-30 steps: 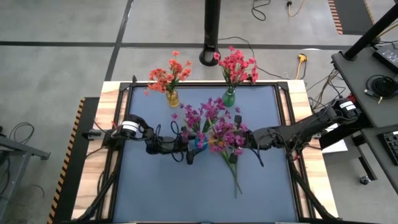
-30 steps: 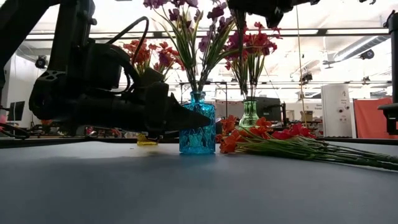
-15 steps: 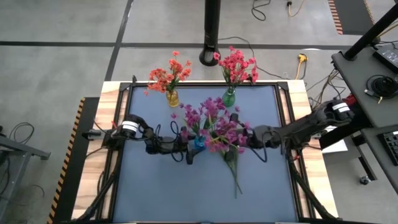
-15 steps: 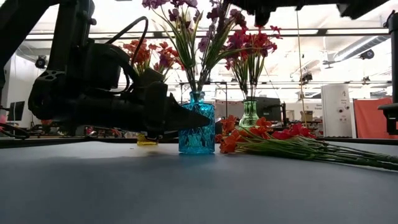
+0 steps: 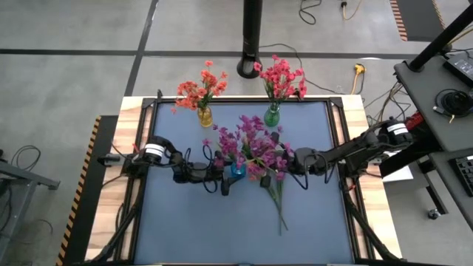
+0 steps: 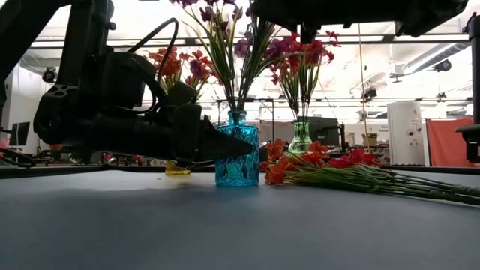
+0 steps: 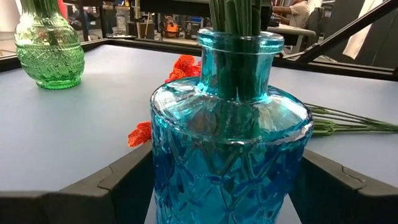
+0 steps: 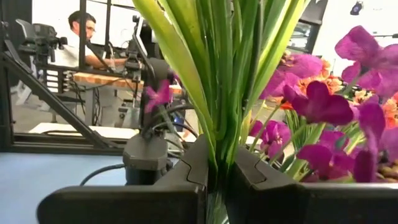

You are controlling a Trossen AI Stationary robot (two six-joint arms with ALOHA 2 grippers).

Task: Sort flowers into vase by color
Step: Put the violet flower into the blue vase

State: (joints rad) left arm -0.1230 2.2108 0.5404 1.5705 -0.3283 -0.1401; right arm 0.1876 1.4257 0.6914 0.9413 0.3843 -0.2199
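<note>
Purple flowers [image 5: 251,144] stand in the blue vase [image 5: 237,169] near the middle of the table [image 5: 185,222], and here we have the right gripper [image 5: 284,159] up among them, its fingers [image 8: 186,165] pinched together on a bunch of green stems (leaves and magenta blossoms crowd its wrist view). The left gripper [image 5: 228,177] sits low at the vase's side, its two fingers [image 7: 124,177] spread wide with the blue glass between them; we cannot tell whether they touch it. More flowers [image 6: 315,165], orange and red, lie flat on the table just beside the vase, stems [image 5: 279,210] trailing toward the near edge. Along the far edge, the yellow vase [image 5: 205,116] holds orange sprigs [image 5: 198,90] and the green vase [image 5: 272,115] holds red-pink ones [image 5: 282,76]. A person [image 8: 84,37] sits at a desk in the room beyond.
</note>
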